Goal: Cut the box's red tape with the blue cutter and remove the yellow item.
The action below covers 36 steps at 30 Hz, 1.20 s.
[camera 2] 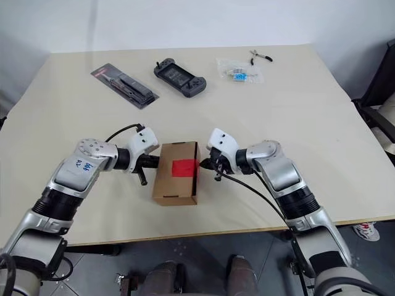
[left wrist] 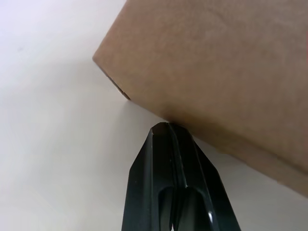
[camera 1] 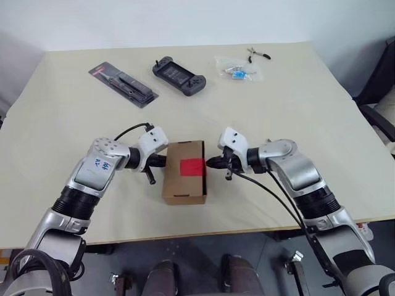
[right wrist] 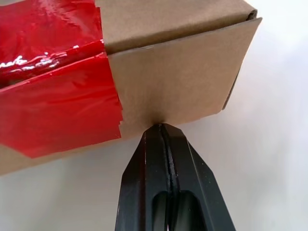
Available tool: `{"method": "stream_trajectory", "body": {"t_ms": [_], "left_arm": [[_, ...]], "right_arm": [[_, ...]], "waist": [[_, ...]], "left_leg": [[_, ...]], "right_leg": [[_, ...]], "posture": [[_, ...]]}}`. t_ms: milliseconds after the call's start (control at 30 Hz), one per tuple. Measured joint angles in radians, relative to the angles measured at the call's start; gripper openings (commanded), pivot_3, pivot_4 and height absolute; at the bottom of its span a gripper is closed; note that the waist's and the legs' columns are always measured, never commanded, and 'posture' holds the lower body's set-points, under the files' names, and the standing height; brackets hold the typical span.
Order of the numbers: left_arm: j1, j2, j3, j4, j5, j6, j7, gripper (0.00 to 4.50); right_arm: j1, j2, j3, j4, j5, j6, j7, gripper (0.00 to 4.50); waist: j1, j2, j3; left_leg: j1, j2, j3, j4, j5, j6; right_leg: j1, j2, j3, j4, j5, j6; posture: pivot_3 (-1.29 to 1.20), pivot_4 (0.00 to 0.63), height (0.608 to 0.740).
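A: Between the two end effectors sits the small brown cardboard box [camera 1: 184,171]; the left end effector [left wrist: 167,127] and right end effector [right wrist: 162,127], each with fingers pressed together and holding nothing, touch opposite sides.

B: Risk?

A: Uneven pushing could skew or crush it. Its bright red tape strip [right wrist: 57,96] lies just beside the right tip.

B: Surroundings?

A: Pale beige surface [camera 1: 296,111], white wall behind.

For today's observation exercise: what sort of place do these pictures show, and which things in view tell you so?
Probably a robot test room or lab: a plain pale table set with odd trial items, a taped box, a game controller, and an office chair beside it.
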Motion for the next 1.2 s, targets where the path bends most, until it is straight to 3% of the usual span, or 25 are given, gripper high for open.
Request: {"method": "stream_trajectory", "body": {"t_ms": [333, 367, 433, 567, 767, 833, 967, 1200], "left_arm": [[0.005, 0.037, 0.004, 0.002, 0.004, -0.011, -0.034, 0.00], [0.011, 0.053, 0.016, 0.006, 0.003, -0.011, -0.042, 0.00], [0.017, 0.094, 0.041, 0.029, -0.001, -0.012, -0.056, 0.00], [-0.008, 0.124, 0.123, 0.055, -0.041, 0.002, -0.080, 0.00], [-0.120, 0.080, 0.216, 0.056, -0.151, 0.054, -0.109, 0.00], [-0.120, 0.040, 0.211, 0.017, -0.213, 0.105, -0.153, 0.00], [-0.105, 0.028, 0.122, -0.051, -0.255, 0.123, -0.243, 0.00], [-0.099, 0.011, 0.050, 0.014, -0.203, 0.057, -0.249, 0.00]], "right_arm": [[0.038, -0.021, 0.018, -0.063, -0.023, 0.014, -0.061, 0.03], [0.039, -0.042, 0.015, -0.064, -0.037, 0.007, -0.082, 0.19], [0.051, -0.102, -0.009, -0.065, -0.072, -0.006, -0.119, 0.64], [0.066, -0.178, -0.061, -0.114, -0.074, 0.056, -0.129, 2.03], [0.065, -0.177, -0.137, -0.278, 0.007, 0.230, -0.144, 4.12], [0.060, -0.115, -0.175, -0.357, 0.061, 0.332, -0.181, 4.47], [0.053, -0.018, -0.154, -0.471, 0.112, 0.416, -0.250, 4.47], [0.096, -0.022, -0.080, -0.486, 0.094, 0.410, -0.329, 4.47]], "waist": [[0.000, 0.000, 0.000], [0.000, 0.000, 0.000], [0.000, 0.000, 0.000], [0.005, 0.000, 0.000], [0.004, 0.000, 0.000], [0.001, 0.000, 0.000], [-0.001, 0.000, 0.000], [0.004, -0.001, 0.000]], "left_leg": [[0.000, 0.000, 0.000, 0.000, 0.000, 0.000], [0.000, 0.000, 0.000, 0.000, 0.000, 0.000], [0.000, 0.000, 0.000, 0.000, 0.000, 0.000], [-0.001, 0.000, 0.000, 0.000, 0.000, 0.000], [-0.001, 0.000, 0.000, 0.000, 0.000, 0.000], [-0.001, 0.000, 0.000, 0.000, 0.000, 0.000], [0.000, 0.000, -0.001, 0.000, 0.000, 0.000], [-0.001, 0.000, -0.001, 0.001, 0.000, 0.000]], "right_leg": [[0.000, 0.000, 0.000, 0.000, 0.000, 0.000], [0.000, 0.000, 0.000, 0.000, 0.000, 0.000], [0.000, 0.000, 0.000, 0.000, 0.000, 0.000], [-0.001, 0.000, 0.000, -0.001, 0.000, 0.000], [0.000, 0.000, 0.000, 0.000, 0.000, 0.000], [-0.001, 0.000, 0.000, 0.002, 0.000, 0.000], [-0.002, 0.000, 0.000, 0.006, 0.000, 0.000], [-0.002, 0.000, 0.000, 0.005, 0.000, 0.000]], "posture": [[0.00, 0.150, 0.740], [0.00, 0.150, 0.740], [0.00, 0.150, 0.740], [0.00, 0.150, 0.740], [0.00, 0.150, 0.740], [0.00, 0.150, 0.740], [0.00, 0.150, 0.740], [0.00, 0.150, 0.740]]}}
